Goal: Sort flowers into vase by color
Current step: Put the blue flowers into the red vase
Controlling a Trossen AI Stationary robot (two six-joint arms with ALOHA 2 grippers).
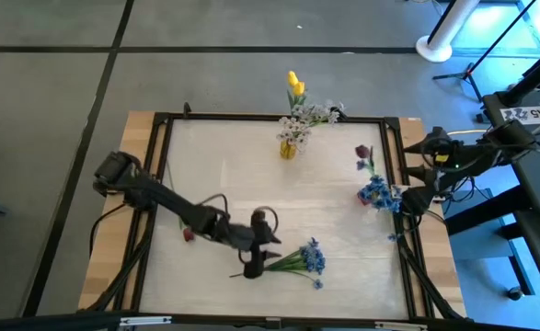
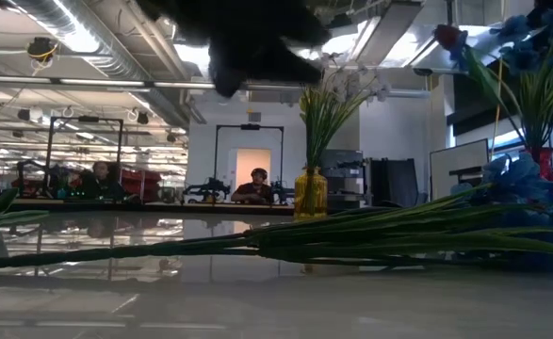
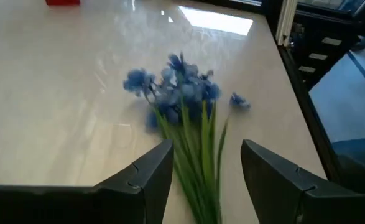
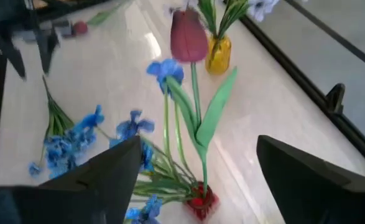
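Observation:
A leafy blue bunch lies flat on the table, blossoms toward the right edge. My left gripper is open and hangs above its green stems, one finger on either side, touching nothing. A yellow vase near the far edge holds white sprigs and yellow tulips. A small red vase at the right edge holds blue flowers and a dark red tulip. My right gripper is open beside that vase. One dark red bud lies on the table under my left arm.
A black frame borders the white tabletop. The left arm crosses the near left part of the table. People sit at benches in the room beyond the far edge. Bare tabletop shows in the middle.

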